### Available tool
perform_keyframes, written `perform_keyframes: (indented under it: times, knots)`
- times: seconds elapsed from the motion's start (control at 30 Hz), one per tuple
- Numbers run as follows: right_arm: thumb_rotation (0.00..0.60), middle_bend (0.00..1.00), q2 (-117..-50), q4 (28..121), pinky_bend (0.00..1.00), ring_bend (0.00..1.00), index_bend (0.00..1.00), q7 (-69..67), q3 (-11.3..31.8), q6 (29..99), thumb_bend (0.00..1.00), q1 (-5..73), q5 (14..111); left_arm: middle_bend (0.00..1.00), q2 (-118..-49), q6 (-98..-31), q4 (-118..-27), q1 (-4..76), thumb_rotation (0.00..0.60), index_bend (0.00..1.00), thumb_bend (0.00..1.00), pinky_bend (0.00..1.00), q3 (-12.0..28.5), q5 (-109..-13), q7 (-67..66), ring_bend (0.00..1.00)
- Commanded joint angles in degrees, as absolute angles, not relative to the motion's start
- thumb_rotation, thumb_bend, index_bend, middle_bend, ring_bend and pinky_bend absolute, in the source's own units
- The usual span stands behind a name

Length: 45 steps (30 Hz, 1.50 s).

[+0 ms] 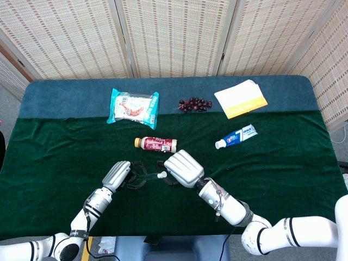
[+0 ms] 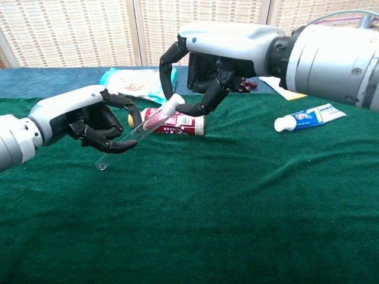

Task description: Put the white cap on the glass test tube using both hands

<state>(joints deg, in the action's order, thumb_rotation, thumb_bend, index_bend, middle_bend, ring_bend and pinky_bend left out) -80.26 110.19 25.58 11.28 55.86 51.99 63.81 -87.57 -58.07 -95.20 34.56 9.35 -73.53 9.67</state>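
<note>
The left hand (image 2: 89, 121) holds the glass test tube (image 2: 127, 141) in curled fingers, above the green cloth (image 2: 237, 201), the tube slanting up toward the right with its closed end hanging low and free; at the raised mouth sits the white cap (image 2: 172, 105), touching the tube's top and seemingly on it, though how deep it is seated cannot be told; the right hand (image 2: 207, 71) arches over that end, fingertips pinching or pressing the cap, and the head view shows the two hands close together with the cap (image 1: 161, 174) between them; so, as a judgement, the joining is nearly or just done, and what is left is a firm push home and letting go; behind lie a small bottle (image 2: 177, 123), and further right a toothpaste tube (image 2: 311, 116), well apart.
</note>
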Motion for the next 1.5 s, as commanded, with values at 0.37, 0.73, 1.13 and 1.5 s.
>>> perform_keyframes:
  times: [0.37, 0.73, 1.13, 1.5]
  knots:
    - [0.574, 0.99, -80.4, 109.1, 1.00, 1.00, 0.22, 24.1, 10.9, 56.7, 0.46, 51.4, 65.3, 1.00, -87.1, -58.2, -94.8, 34.3, 0.600, 0.67, 0.53, 0.89, 9.3, -73.3, 9.8, 1.00]
    - [0.576, 0.98, -76.4, 112.2, 1.00, 1.00, 0.12, 23.3, 10.7, 60.0, 0.40, 48.7, 67.4, 1.00, -85.8, -58.7, -94.4, 34.5, 0.600, 0.67, 0.53, 0.89, 9.0, -73.8, 6.7, 1.00]
    - [0.575, 0.98, -66.3, 113.9, 1.00, 1.00, 0.12, 20.1, 8.1, 66.7, 0.40, 40.5, 71.1, 1.00, -90.4, -60.0, -88.6, 36.7, 0.600, 0.67, 0.53, 0.89, 8.6, -68.8, -14.5, 1.00]
    - [0.575, 0.98, -63.8, 109.3, 1.00, 1.00, 0.12, 13.9, 5.8, 68.4, 0.40, 34.6, 72.4, 1.00, -95.8, -59.1, -84.9, 39.3, 0.600, 0.64, 0.53, 0.89, 10.5, -59.2, -24.7, 1.00]
